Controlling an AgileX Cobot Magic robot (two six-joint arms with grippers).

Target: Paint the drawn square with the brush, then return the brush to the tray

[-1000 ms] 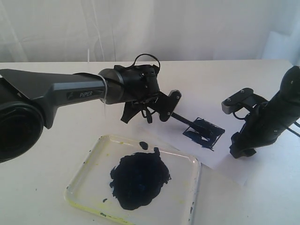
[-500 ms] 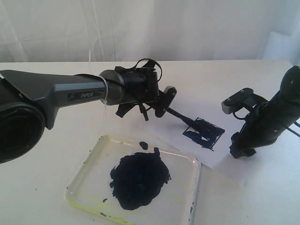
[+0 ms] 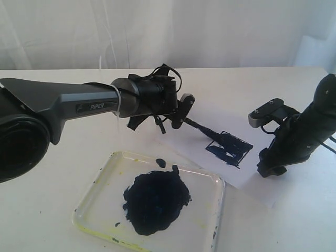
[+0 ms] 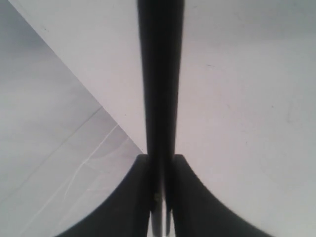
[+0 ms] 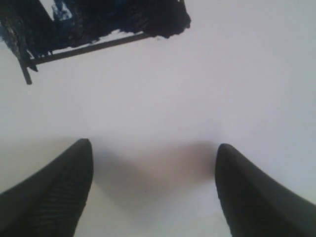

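My left gripper (image 3: 178,111) is shut on the brush (image 3: 202,129), a thin black stick that slants down to the drawn square (image 3: 229,148). The square is partly filled with blue-black paint, and the brush tip rests at its upper left edge. In the left wrist view the brush (image 4: 160,79) runs straight out from between the two closed fingers (image 4: 133,197). My right gripper (image 3: 272,167) stands open at the right edge of the paper, beside the square. The right wrist view shows its fingers (image 5: 59,187) wide apart with the painted square (image 5: 94,24) ahead. The tray (image 3: 100,189) lies near the front.
A white paper sheet (image 3: 210,113) lies on the white table (image 3: 52,157) and carries the square. The clear tray holds a big blue-black paint blob (image 3: 156,198) in its middle, with yellowish stains along its rim. A pale curtain hangs behind the table.
My left gripper has rolled and shifted slightly back and up, and the brush tip has moved within the square's upper left part. The right arm has not moved.
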